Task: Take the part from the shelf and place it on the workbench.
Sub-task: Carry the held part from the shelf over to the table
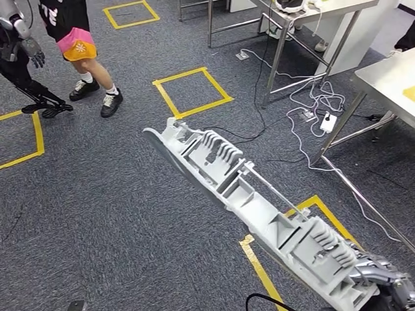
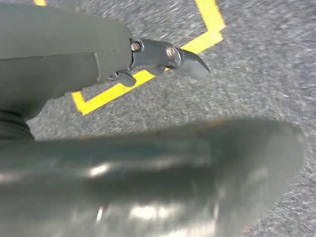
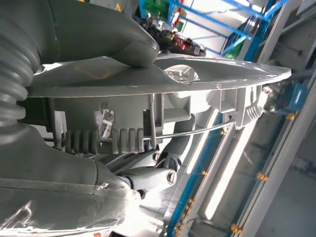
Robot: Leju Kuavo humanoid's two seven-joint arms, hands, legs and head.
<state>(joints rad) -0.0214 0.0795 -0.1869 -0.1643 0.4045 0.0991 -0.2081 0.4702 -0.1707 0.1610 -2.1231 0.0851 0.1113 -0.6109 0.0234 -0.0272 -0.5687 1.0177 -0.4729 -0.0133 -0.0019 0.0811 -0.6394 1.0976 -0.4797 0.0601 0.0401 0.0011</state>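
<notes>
Head view: the right robot hand (image 1: 386, 282) grips one end of the part (image 1: 254, 207), a long grey plastic moulding with ribs, pockets and a thin metal rod along it. From that robot hand the part reaches out forward and to the left, held in the air over the carpet (image 1: 98, 214) and its yellow tape (image 1: 257, 262) squares. Ahead of the hand and to its right stands a table (image 1: 386, 81) on metal legs, with white cables (image 1: 313, 103) lying on the floor under it. Far off to the hand's left a person (image 1: 78, 45) stands on the carpet beside another robot (image 1: 24, 58).

Right wrist view shows the thumb (image 3: 100, 29) on one face of the part (image 3: 168, 79) and darker fingers (image 3: 149, 175) under its ribbed side.

Left wrist view shows the left robot hand (image 2: 111, 113) over carpet and tape, holding nothing, one finger (image 2: 168, 54) stretched out straight.
</notes>
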